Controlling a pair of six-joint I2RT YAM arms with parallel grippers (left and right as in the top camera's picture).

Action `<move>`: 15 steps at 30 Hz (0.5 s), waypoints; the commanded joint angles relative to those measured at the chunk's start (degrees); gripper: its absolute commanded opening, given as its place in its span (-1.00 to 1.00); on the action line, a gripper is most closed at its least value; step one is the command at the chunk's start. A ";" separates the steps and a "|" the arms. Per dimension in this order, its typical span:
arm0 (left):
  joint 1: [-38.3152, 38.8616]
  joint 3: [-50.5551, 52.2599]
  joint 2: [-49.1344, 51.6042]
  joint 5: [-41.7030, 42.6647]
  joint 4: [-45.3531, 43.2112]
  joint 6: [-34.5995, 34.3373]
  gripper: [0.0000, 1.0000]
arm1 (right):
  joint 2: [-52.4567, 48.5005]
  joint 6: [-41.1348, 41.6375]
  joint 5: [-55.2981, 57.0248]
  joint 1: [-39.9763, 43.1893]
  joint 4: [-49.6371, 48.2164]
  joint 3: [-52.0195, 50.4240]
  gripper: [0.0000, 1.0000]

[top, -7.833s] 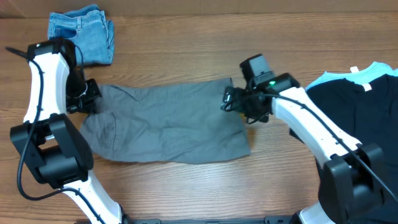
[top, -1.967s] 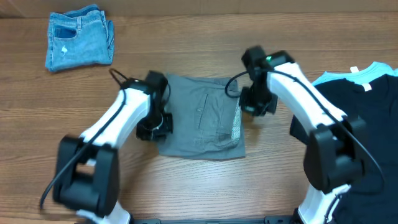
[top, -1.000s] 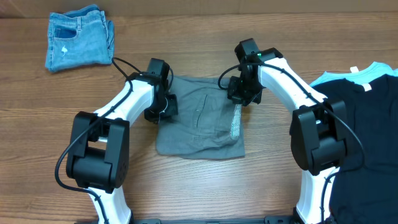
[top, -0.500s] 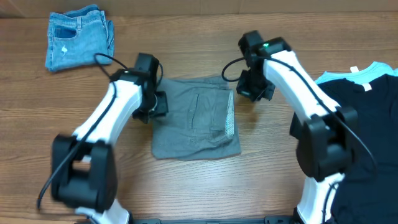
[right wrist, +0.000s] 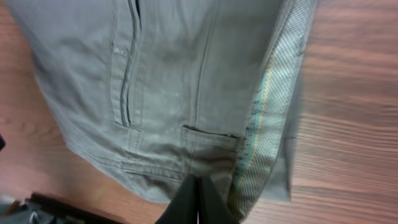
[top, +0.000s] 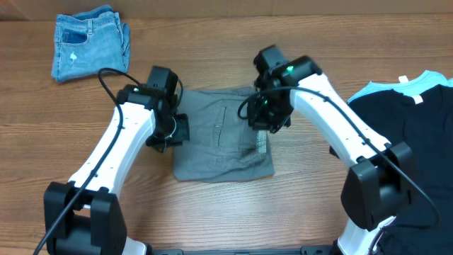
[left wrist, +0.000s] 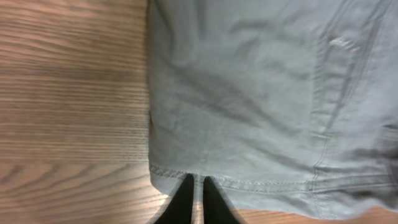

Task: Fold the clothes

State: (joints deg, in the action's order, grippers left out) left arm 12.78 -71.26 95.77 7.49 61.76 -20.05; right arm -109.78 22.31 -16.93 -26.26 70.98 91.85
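Well right of the blue denim shorts [top: 90, 41], the grey shorts [top: 223, 145] now lie halved, no longer spread. The left gripper [top: 172, 132] and right gripper [top: 263, 119], fingers pinched together, sit at the left and right edges, suggesting another fold.

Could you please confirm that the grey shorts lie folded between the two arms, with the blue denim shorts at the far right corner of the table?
Not quite. The blue denim shorts lie at the far left corner of the table, not the right, as the overhead view shows. The grey shorts do lie folded between the two arms.
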 commanded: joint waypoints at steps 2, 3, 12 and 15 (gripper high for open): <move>0.44 3.93 0.74 3.43 -2.27 0.68 -0.92 | -0.50 -0.72 -8.37 0.22 -4.87 -7.89 -0.92; 0.44 4.92 0.79 3.80 -3.08 0.76 -0.92 | -0.50 -0.81 -10.21 0.22 -6.36 -9.79 -0.92; 0.26 13.66 4.04 4.83 -9.07 0.68 -0.92 | -0.50 -2.16 -13.03 1.18 -13.62 -23.56 -0.92; -0.02 15.43 6.36 5.35 -11.17 0.57 -0.92 | -0.50 0.42 -8.76 2.34 -13.70 -26.27 -0.92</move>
State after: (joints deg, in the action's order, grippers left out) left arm 12.78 -57.63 99.63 11.44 51.51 -19.94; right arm -110.00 21.04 -28.27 -25.21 57.39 67.83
